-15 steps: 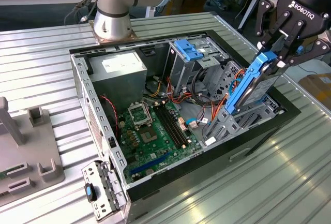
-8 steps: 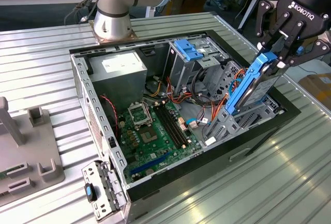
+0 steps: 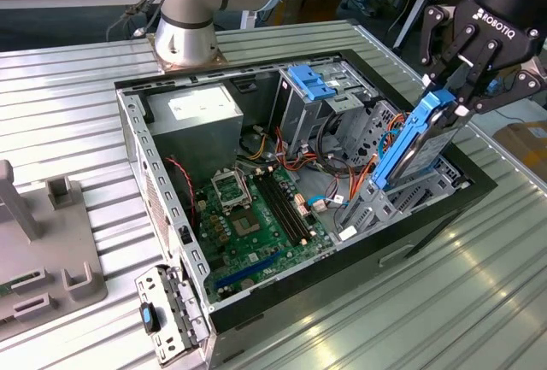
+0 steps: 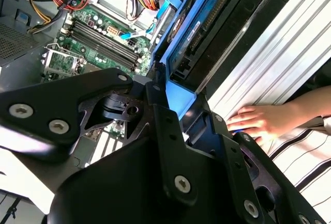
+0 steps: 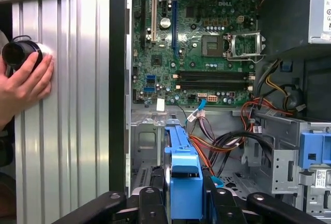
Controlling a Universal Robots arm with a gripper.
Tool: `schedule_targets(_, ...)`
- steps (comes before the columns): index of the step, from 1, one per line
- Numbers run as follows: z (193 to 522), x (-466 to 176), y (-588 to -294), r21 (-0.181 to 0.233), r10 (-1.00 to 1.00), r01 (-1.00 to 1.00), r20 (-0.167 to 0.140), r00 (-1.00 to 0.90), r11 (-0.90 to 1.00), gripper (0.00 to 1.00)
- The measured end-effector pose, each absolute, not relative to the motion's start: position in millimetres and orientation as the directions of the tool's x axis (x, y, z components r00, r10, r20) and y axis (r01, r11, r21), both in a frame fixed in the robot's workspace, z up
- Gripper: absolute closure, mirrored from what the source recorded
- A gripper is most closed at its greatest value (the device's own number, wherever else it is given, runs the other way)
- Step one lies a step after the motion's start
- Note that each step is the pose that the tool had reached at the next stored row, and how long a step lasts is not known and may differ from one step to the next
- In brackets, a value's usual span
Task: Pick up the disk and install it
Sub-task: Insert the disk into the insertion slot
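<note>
Blue plastic frames the disk (image 3: 417, 146), and my gripper (image 3: 446, 95) is closed on its upper end, one finger on each flat side. I hold it on its edge and tilted, over the corner of the open computer case (image 3: 137, 135) that lies toward the exterior view's right. Its lower end reaches down to the grey drive cage (image 3: 389, 203) inside this corner of the case; I cannot tell whether it touches the cage.

In the first wrist view the blue carrier of the disk (image 5: 183, 180) stands between my two black fingers (image 5: 152, 199), above the cage. In the second wrist view the dark body of the disk (image 4: 204, 30) runs away from my gripper (image 4: 178, 100) along the case wall.

Inside the case, the green motherboard (image 3: 256, 208) lies on the bottom, and a ribbed blue flap (image 3: 309, 84) sits at the far side, apart from the disk. Outside the case, a person's hand (image 5: 26, 81) rests on the ribbed metal table (image 3: 479, 284), beside the case wall, and it holds a small black round thing (image 5: 18, 53).
</note>
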State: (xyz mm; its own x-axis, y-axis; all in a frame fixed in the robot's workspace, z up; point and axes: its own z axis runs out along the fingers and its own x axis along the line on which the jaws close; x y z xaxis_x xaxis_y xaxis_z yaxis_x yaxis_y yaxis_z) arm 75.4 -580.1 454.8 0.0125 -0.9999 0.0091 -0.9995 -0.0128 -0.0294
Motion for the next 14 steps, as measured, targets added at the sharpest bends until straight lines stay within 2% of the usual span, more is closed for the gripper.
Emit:
schedule_targets(7, 444.4, 75.4, -581.1, -0.029, -1.0, -0.999, 0.009, 0.013, -0.013, 0.63)
schedule_targets(14, 418.5, 76.0, -587.9, -0.029, -1.0, -0.999, 0.009, 0.013, -0.013, 0.63)
